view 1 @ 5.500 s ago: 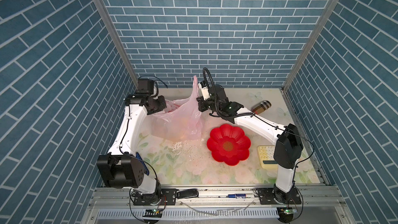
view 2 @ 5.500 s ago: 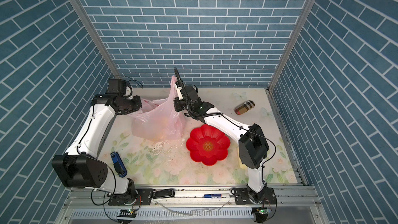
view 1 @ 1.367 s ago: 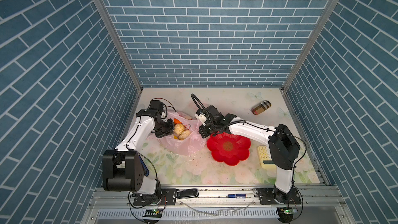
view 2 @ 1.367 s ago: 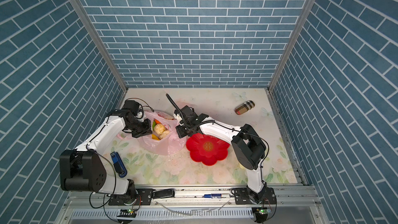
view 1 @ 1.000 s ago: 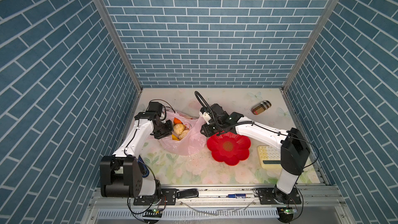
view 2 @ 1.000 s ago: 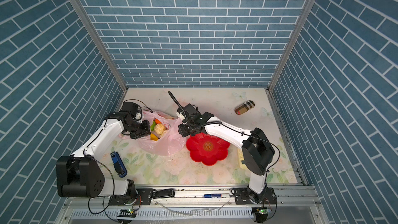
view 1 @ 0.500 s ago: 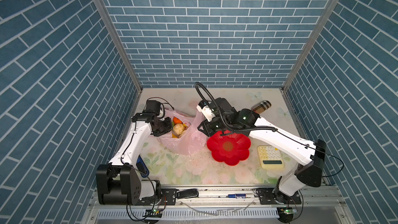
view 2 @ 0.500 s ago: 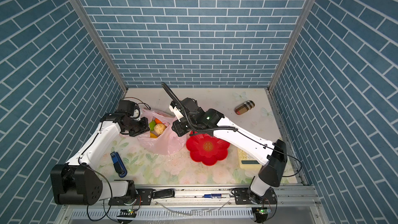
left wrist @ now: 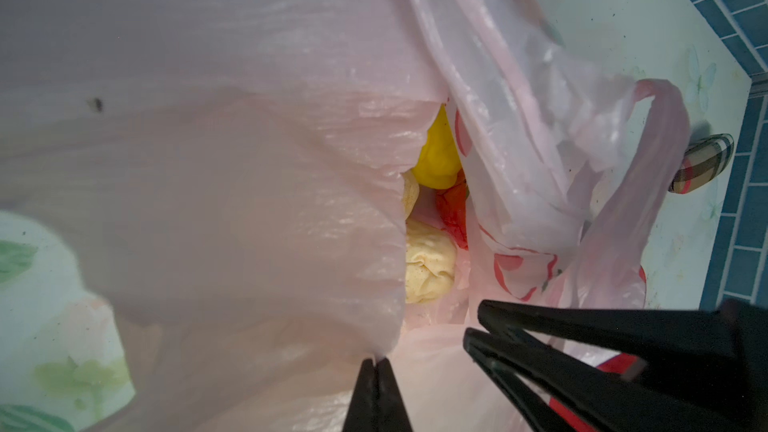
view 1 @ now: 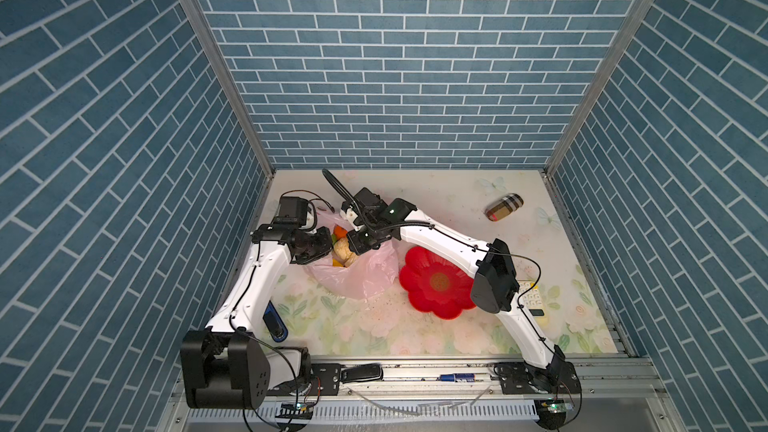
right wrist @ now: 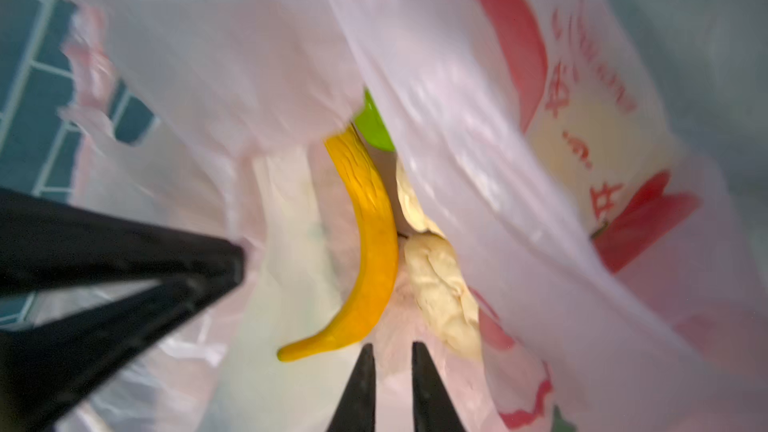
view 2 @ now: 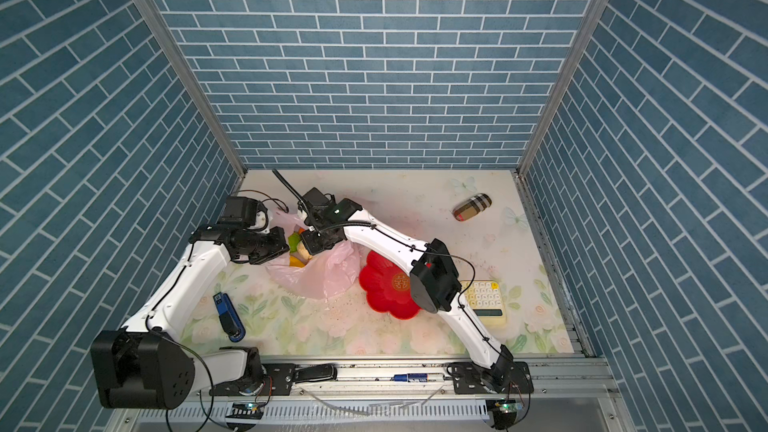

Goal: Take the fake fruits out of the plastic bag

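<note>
Our left gripper (left wrist: 376,367) has its jaws pressed tight together. They pinch the edge of the plastic bag (left wrist: 232,209) and hold the mouth of the bag up. Our right gripper (right wrist: 390,363) has its jaws nearly together, with only a thin gap between the tips. We cannot tell if any bag skin is caught in that gap. No fruit is in it.

Just past the right jaws, inside the bag, lies the yellow banana (right wrist: 370,243). Its thin end points back at the jaws and sits just beside them. Its long way runs away from the jaws, deeper into the bag. To grab it, we think the jaws must open wider and close across its thin middle, not along it.

A cream fruit (right wrist: 440,284) touches the banana and is also close ahead of the right jaws. A green fruit (right wrist: 374,126) peeks out at the far end of the banana. In the left wrist view we also see a yellow lump (left wrist: 436,155) and a wrinkled red fruit (left wrist: 453,209), both down in the bag.

All the fruits we see are inside the bag. The right arm is the nearer one, since the left is busy holding the bag open. The red dish (view 1: 436,284) sits beside the bag, with nothing in it.
</note>
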Action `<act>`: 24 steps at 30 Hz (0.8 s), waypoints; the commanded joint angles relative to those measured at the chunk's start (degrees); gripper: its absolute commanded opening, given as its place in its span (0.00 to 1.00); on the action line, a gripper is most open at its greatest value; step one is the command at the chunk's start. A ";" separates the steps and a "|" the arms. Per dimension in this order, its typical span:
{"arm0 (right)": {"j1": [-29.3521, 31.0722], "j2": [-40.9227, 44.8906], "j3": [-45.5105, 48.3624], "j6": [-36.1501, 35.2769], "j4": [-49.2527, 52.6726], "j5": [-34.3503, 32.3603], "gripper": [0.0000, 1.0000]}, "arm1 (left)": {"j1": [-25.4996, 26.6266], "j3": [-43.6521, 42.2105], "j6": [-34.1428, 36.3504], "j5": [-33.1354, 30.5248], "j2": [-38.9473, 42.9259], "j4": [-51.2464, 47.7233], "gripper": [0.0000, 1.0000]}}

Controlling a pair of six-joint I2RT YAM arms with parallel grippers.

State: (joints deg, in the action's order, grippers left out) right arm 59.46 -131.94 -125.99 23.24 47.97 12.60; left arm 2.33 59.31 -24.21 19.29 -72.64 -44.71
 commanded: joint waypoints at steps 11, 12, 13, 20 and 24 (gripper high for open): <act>4.98 18.04 32.93 11.11 -10.76 3.06 0.17 | 0.09 -1.33 -0.78 -2.42 -0.64 3.22 0.00; 5.28 17.88 34.09 12.20 -12.36 4.03 0.17 | 0.05 -1.68 -0.80 -2.71 -0.52 3.30 0.00; 5.45 17.52 34.79 13.23 -13.42 4.87 0.17 | 0.10 -1.87 -0.76 -2.86 -0.54 3.26 0.00; 5.95 14.67 35.19 15.91 -15.76 6.46 0.17 | 0.05 -2.88 -0.06 -3.16 -0.24 2.27 0.00; 5.79 15.59 31.66 14.93 -14.35 5.50 0.23 | 0.13 -3.01 0.90 -2.86 0.30 0.73 0.00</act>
State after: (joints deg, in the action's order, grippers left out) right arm 65.36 -116.88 -91.72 36.71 33.41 17.89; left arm 2.33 56.84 -24.62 17.12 -73.03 -42.04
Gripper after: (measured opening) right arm 0.218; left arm 0.048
